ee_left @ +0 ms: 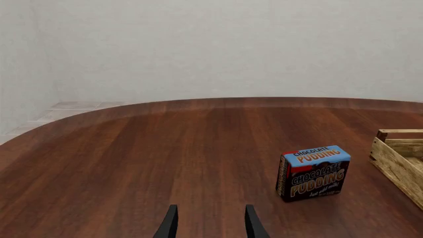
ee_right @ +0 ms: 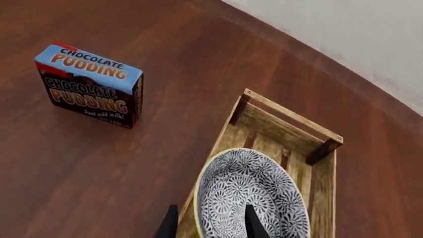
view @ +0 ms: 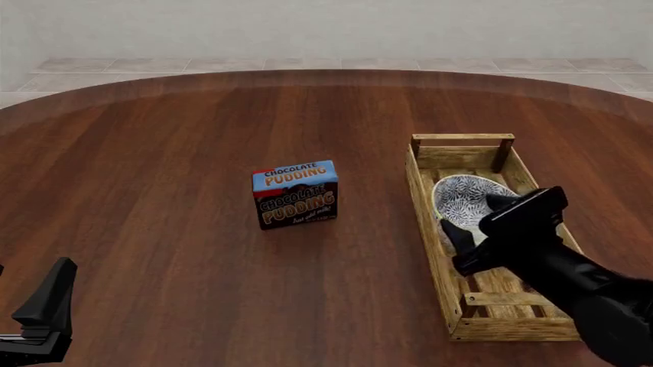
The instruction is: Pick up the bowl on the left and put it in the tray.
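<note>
The blue-and-white patterned bowl [view: 461,197] lies inside the far half of the wooden slat tray [view: 461,141] on the right of the table. My right gripper [view: 472,215] hovers over the bowl's near side, open, its fingers straddling the yellowish rim. The right wrist view shows the bowl [ee_right: 248,191] in the tray [ee_right: 292,117], with one finger outside the rim and one over the inside. My left gripper [view: 41,313] stands open and holding nothing at the near left; in its own view its gripper [ee_left: 210,224] points over bare wood, with a corner of the tray [ee_left: 396,157] showing.
A chocolate pudding box [view: 296,195] stands upright mid-table, left of the tray; it also shows as the box [ee_left: 312,172] in the left wrist view and the box [ee_right: 89,84] in the right. The round wooden table ends at a curved far edge [view: 326,73].
</note>
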